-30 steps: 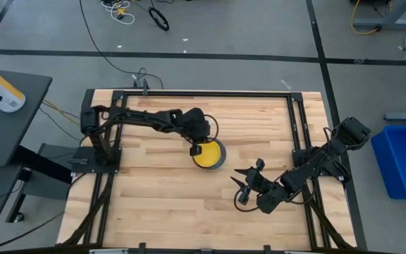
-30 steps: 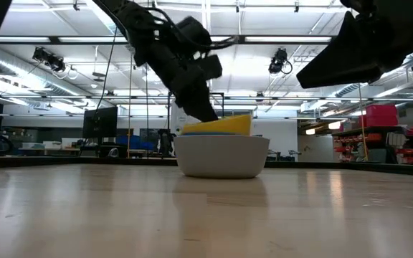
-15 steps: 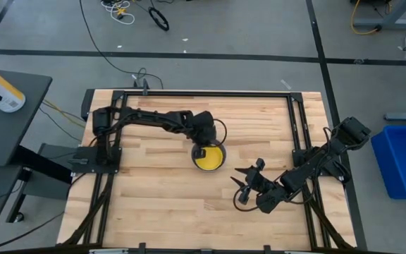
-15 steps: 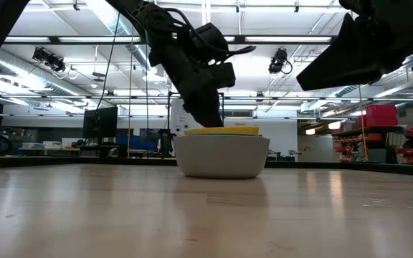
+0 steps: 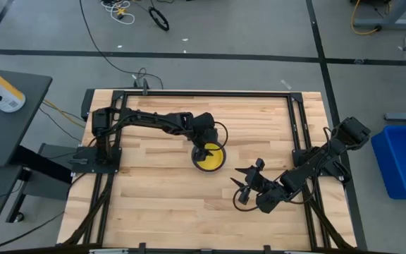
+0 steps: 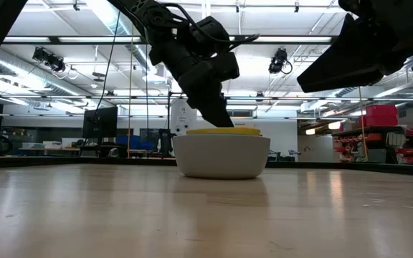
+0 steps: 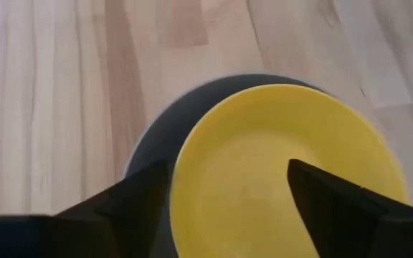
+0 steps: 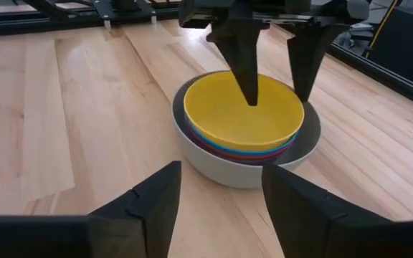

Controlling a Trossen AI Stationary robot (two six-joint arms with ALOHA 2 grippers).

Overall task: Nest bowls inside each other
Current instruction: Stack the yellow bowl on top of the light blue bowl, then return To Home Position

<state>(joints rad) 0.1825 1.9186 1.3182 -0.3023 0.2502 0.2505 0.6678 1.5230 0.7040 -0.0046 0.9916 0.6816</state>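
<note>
The bowls stand nested at the table's middle. The yellow bowl [image 8: 239, 107] sits level inside the blue [image 8: 224, 145] and red [image 8: 229, 153] ones, whose rims show just below it, and all three rest in the grey bowl [image 8: 221, 168]. My left gripper [image 8: 274, 99] hangs open over the stack's far rim. It points steeply down, with one finger [image 8: 248, 79] over the yellow bowl's hollow and the other [image 8: 301, 68] outside its rim. My right gripper [image 5: 244, 185] waits open, nearer the table's front right, and faces the stack.
The grey bowl [image 6: 221, 156] rests by its base on the bare wooden table [image 5: 154, 190]. A black frame rail [image 5: 298, 127] runs along the table's sides. The floor beyond it holds cables and, at the right, a blue bin [image 5: 404, 159].
My left gripper has carried the yellow bowl toward the table's right, over the stack. The bowl first sat tilted on the grey bowl's rim and has since settled level inside the others. The gripper has then opened and let go. My right gripper has kept still.
</note>
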